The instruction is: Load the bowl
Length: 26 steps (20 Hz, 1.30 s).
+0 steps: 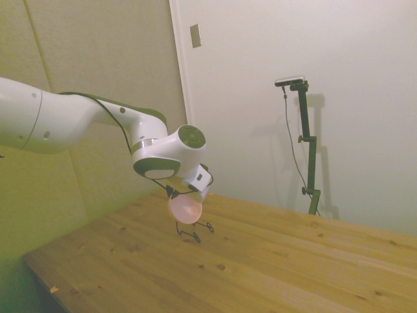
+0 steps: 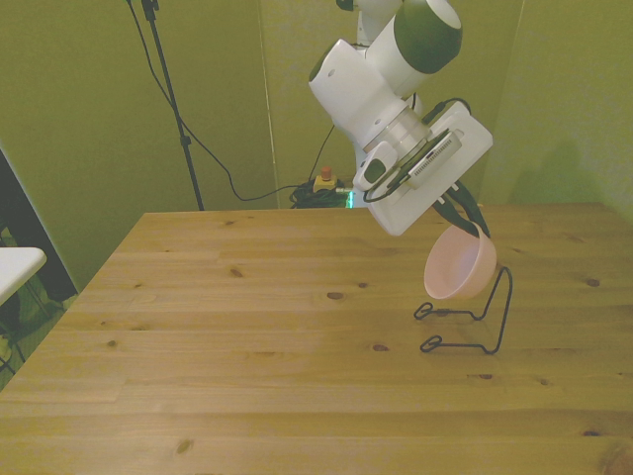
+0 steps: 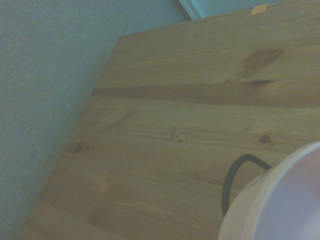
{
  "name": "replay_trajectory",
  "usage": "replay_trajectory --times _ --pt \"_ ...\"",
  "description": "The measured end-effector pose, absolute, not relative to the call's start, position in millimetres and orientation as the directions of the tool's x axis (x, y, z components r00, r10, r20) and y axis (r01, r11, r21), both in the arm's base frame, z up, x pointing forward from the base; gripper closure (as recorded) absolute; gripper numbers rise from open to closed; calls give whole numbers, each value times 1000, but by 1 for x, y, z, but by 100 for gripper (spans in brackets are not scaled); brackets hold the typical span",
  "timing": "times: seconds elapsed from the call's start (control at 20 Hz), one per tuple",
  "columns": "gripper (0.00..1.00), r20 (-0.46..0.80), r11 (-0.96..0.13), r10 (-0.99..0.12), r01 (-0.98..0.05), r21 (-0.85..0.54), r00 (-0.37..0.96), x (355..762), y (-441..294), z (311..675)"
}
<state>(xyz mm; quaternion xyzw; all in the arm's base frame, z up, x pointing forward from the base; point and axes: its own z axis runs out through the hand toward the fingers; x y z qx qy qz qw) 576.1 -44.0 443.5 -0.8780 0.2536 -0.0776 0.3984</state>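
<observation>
Pine-board table (image 2: 247, 336) is seen against plain walls. Bowl (image 2: 459, 266) is held clear of the tabletop, tilted on its side, rim pinched between the dark fingers (image 2: 465, 213) of the gripper (image 2: 469, 220), which are closed on it. Wire rack (image 2: 475, 317) is set on the table directly below the fingers, its upright loop just beside the bowl's underside; contact cannot be told. From the wrist camera, bowl edge (image 3: 285, 200) and one rack wire (image 3: 235, 180) are seen over the boards.
</observation>
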Motion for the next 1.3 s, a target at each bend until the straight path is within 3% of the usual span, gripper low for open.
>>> replay_trajectory --times 0.75,1.3 --pt "100 -60 -532 -498 -360 -766 865 626 -24 422" --pt "100 -109 -486 -498 -381 -786 860 625 -26 417"
